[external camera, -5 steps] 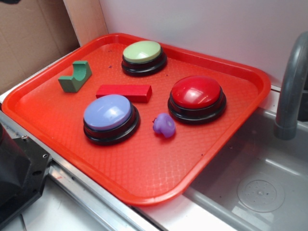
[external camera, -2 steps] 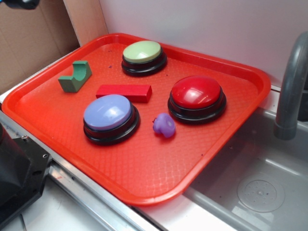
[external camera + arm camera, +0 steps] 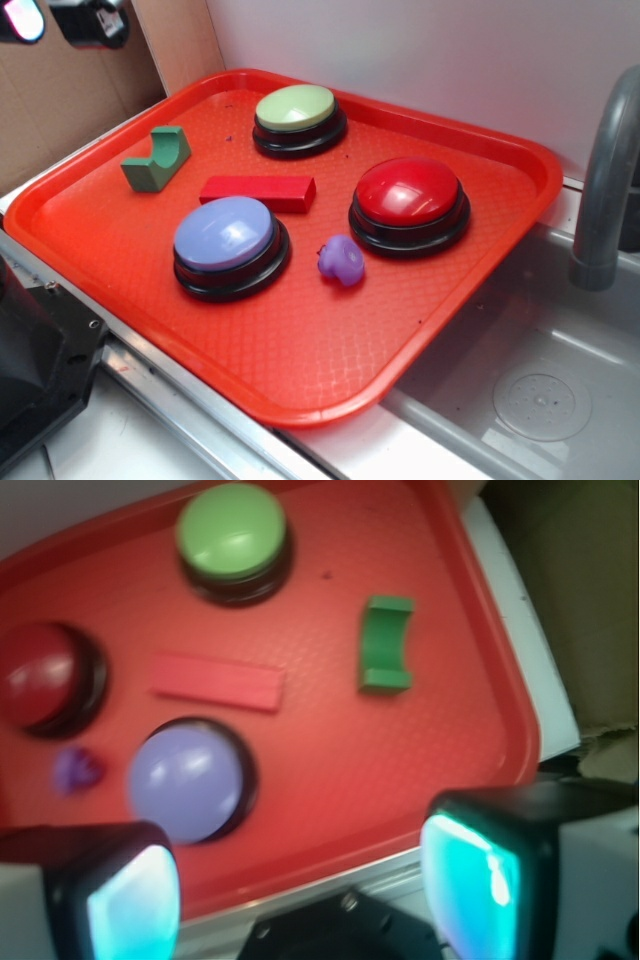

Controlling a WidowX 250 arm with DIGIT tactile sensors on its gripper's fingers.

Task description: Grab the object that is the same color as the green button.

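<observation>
**Gripper high at top left, empty, jaws apart**

Exterior view, left to right:
- Gripper (image 3: 60, 20) at the top-left corner, mostly cropped, above the cardboard and well apart from everything on the tray (image 3: 300, 370). Wrist view shows both fingers (image 3: 115, 900) spread wide with nothing between them.
- Green block (image 3: 157, 160) near the tray's far-left edge, notch up, lying free.
- Red bar (image 3: 257, 192) just right of the block, flat.
- Blue button (image 3: 228, 245) in front of the bar.
- Green button (image 3: 297, 118) at the back of the tray.
- Purple lump (image 3: 342, 260) between the blue and red buttons.
- Red button (image 3: 409, 203) to the right.
- Sink (image 3: 540, 400) and grey faucet (image 3: 605, 180) beyond the tray's right edge.
</observation>
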